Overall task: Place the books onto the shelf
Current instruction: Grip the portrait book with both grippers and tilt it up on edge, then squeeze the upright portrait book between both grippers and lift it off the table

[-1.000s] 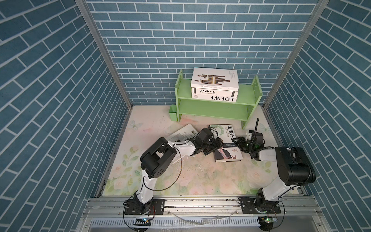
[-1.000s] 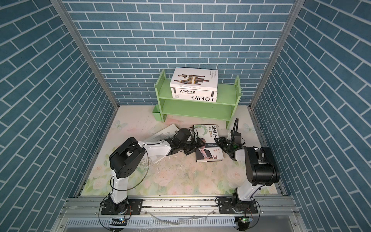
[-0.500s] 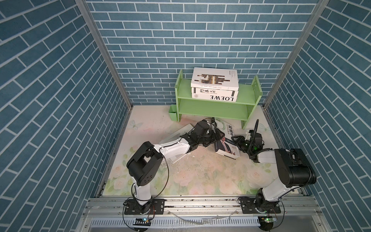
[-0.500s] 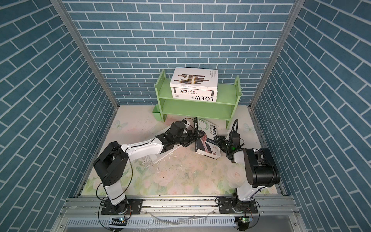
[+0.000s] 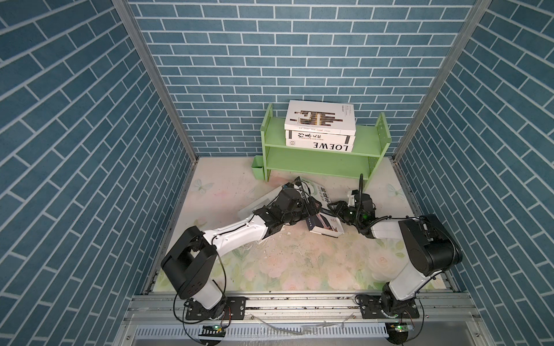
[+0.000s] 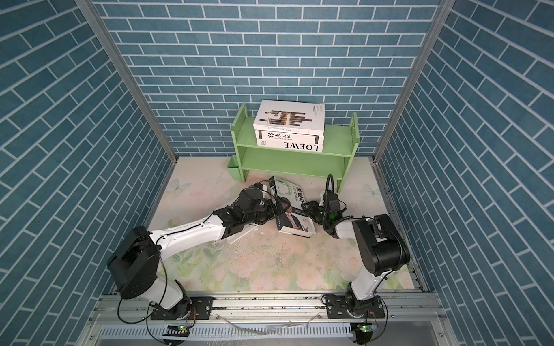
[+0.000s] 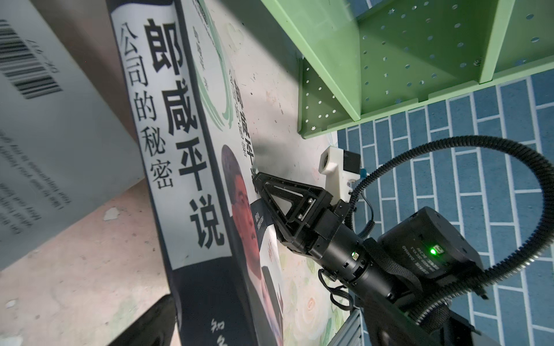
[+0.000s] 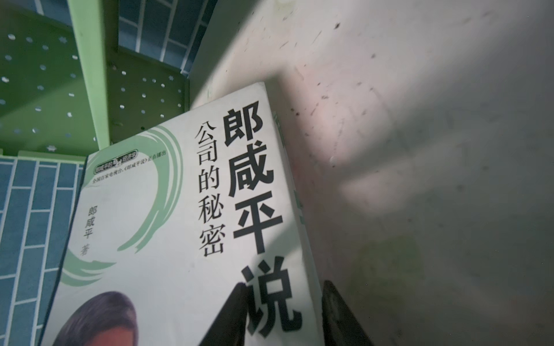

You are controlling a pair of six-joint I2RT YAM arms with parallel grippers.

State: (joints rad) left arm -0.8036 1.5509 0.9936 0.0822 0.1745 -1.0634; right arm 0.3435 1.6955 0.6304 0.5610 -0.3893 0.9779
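Note:
The books are split. Three white ones lie stacked on the top tier of the light green shelf. The portrait book leans up on edge in front of the shelf. My right gripper is shut on its cover edge. My left gripper stands wide open around its spine; both of its fingers show. A white book lies flat under the left arm.
A small green cup hangs at the shelf's lower left corner. The shelf's lower tier holds nothing. Brick-patterned walls close in both sides and the back. The floral table top stretches toward the front rail.
The portrait book lay flat a second ago and now leans up on edge. My left arm has lifted and moved to the left. The right gripper has stayed on the book's edge.

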